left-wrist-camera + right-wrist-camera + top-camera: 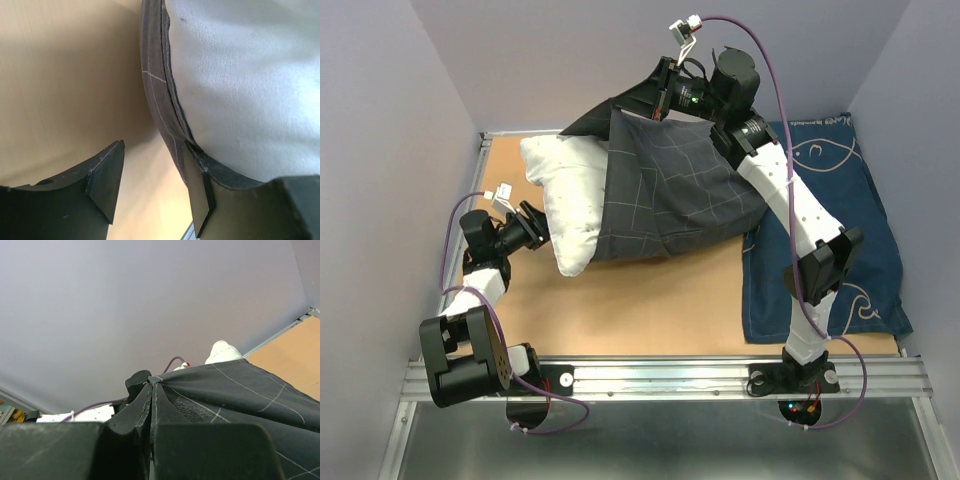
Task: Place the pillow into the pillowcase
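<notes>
The white pillow (565, 195) lies on the table, its right part inside the dark grey grid-patterned pillowcase (670, 195) and its left part sticking out. My right gripper (660, 100) is raised at the back and shut on the pillowcase's edge, holding it up; the right wrist view shows the fabric (240, 395) pinched between the jaws (151, 390), with a pillow corner (222, 351) beyond. My left gripper (538, 232) is low at the pillow's near-left edge. In the left wrist view it is open (155, 185), its right finger (200, 195) against the pillowcase hem (160, 100) and pillow (250, 90).
A navy blue cloth with white fish drawings (840, 200) lies at the right of the wooden table (650, 300), partly under the right arm. Grey walls close in the left, back and right. A metal rail (670, 378) runs along the near edge.
</notes>
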You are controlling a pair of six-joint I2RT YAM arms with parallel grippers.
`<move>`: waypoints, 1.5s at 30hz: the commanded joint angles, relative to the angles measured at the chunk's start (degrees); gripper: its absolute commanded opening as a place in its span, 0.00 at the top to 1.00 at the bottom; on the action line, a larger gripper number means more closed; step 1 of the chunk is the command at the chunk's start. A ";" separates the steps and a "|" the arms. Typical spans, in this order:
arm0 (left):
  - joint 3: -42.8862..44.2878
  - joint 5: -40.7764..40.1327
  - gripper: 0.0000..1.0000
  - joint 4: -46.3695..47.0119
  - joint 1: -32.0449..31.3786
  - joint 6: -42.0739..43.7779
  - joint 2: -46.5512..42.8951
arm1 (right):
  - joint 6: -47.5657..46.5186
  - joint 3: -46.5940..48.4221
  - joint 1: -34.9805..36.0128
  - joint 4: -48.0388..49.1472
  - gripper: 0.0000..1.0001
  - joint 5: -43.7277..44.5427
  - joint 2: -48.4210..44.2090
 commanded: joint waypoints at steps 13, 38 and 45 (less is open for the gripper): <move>9.94 4.16 0.41 -18.53 5.03 11.82 -8.50 | 1.05 4.19 -0.88 5.87 0.99 -0.78 -3.89; 29.99 1.44 1.00 11.00 -7.37 -14.77 1.44 | -2.11 7.09 -6.49 5.35 0.99 2.38 -5.12; 66.16 -7.43 1.00 8.48 -16.83 -16.40 6.09 | -8.97 5.24 -8.70 5.08 0.99 6.87 -10.13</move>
